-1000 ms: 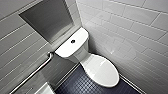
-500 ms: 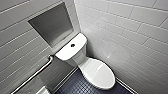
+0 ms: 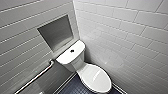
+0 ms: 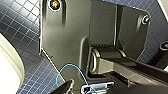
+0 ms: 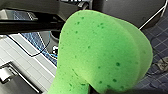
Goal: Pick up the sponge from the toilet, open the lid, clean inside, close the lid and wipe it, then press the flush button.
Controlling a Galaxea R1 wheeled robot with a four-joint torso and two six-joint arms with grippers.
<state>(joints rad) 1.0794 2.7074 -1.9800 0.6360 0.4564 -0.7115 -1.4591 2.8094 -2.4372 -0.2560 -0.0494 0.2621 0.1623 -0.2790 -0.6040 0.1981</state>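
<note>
Light: bright, even, overhead.
Glare: pale streak on lid (image 3: 96,75); sheen across wall tiles (image 3: 120,37).
Shadow: niche (image 3: 56,32) grey inside; plate (image 4: 65,37) dark in left wrist view.
Edges: tile lines bowed by wide lens.
Colour: sponge (image 5: 100,50) vivid green, dimmer at one edge.

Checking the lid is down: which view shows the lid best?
The head view: the lid lies closed, seen from above. The left wrist view catches a white curved edge, possibly the lid's. The right wrist view faces the sponge instead.
</note>
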